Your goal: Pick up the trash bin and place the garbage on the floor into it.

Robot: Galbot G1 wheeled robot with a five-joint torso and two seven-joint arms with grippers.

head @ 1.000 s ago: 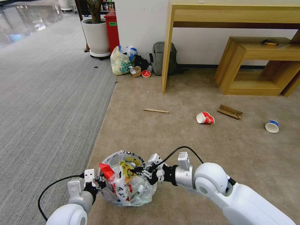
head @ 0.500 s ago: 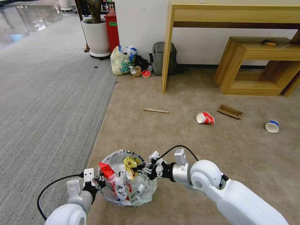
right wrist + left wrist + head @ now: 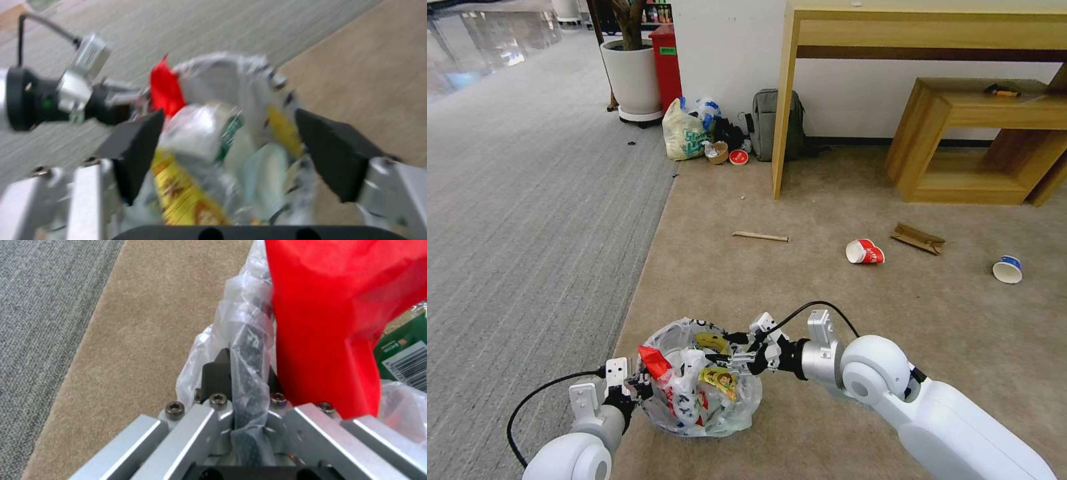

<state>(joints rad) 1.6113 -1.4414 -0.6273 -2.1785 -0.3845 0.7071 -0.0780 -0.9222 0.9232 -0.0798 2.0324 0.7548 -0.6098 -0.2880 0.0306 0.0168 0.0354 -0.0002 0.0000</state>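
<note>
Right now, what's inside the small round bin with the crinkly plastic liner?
The trash bin holds a red wrapper, a yellow printed wrapper and crumpled whitish plastic. Whatever lies beneath that pile is covered.

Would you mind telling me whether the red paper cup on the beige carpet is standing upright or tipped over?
Tipped over. In the head view the red paper cup lies on its side on the floor, its white open mouth facing sideways.
</note>
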